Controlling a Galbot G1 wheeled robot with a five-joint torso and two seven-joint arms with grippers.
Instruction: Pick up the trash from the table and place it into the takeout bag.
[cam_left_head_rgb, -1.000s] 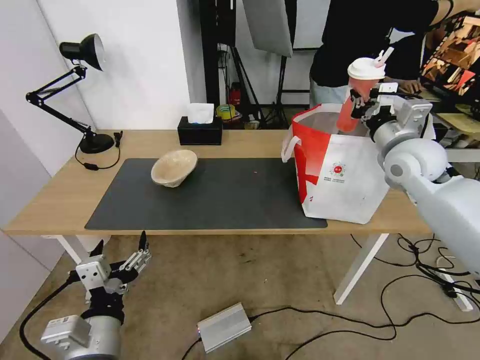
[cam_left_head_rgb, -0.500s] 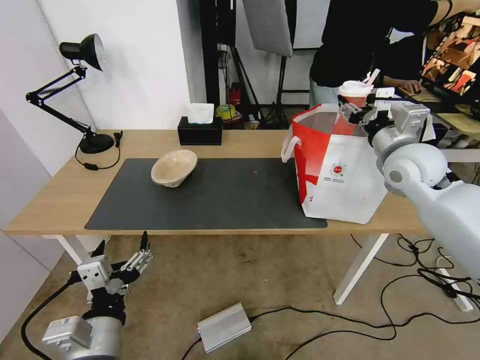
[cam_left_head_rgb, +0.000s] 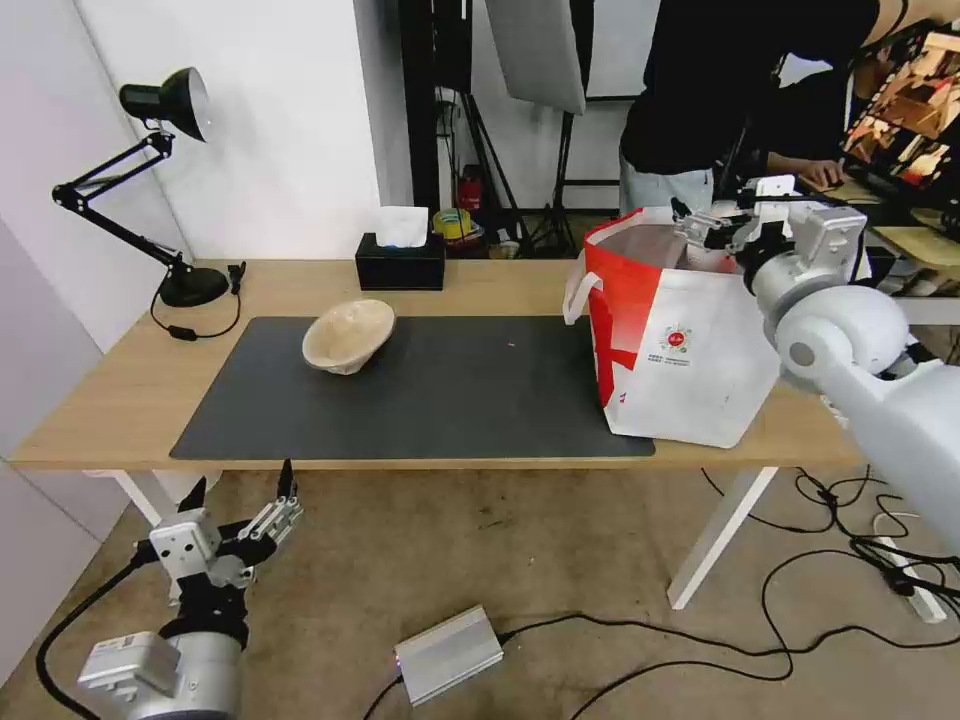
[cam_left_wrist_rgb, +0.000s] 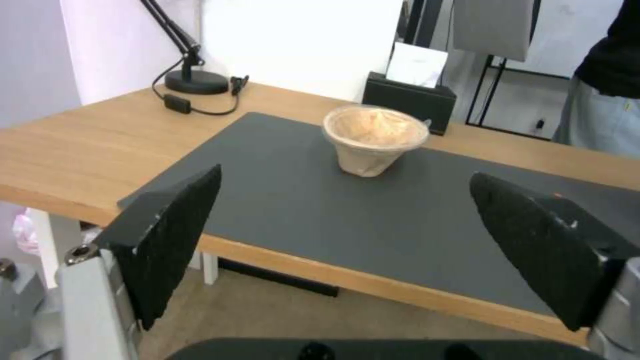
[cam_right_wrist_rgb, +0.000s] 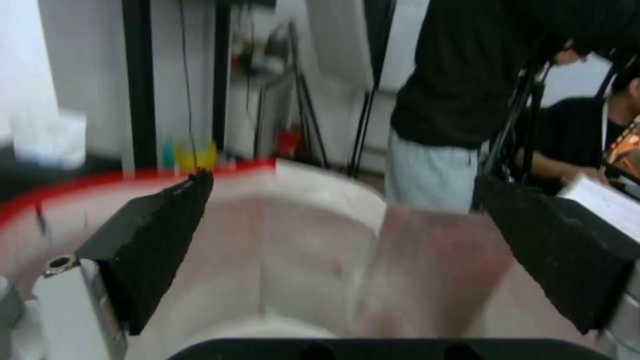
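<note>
**Head view: one bowl left on the mat, right arm over the bag**

Head view shows our right gripper (cam_left_head_rgb: 712, 222) above the open mouth of the takeout bag (cam_left_head_rgb: 690, 340), at its far rim. In the right wrist view its jaws stand wide apart with nothing between them, and the bag's foil lining lies below. We judge the drop step at the bag to be done or nearly so; we cannot make out what lies inside.

Our left gripper (cam_left_head_rgb: 240, 515) hangs in front of the table (cam_left_head_rgb: 100, 400), higher than its near edge, jaws spread and empty. The beige paper-pulp bowl (cam_left_head_rgb: 348, 335) sits tilted on the dark grey mat (cam_left_head_rgb: 450, 400), well apart from the bag. We judge it the next piece of trash; taking it calls for reaching an arm over the table edge and closing on the thin, crumpled rim.

Behind the mat stand a black tissue box (cam_left_head_rgb: 400, 262) and a black desk lamp (cam_left_head_rgb: 150, 180). Cables trail across the floor.
</note>
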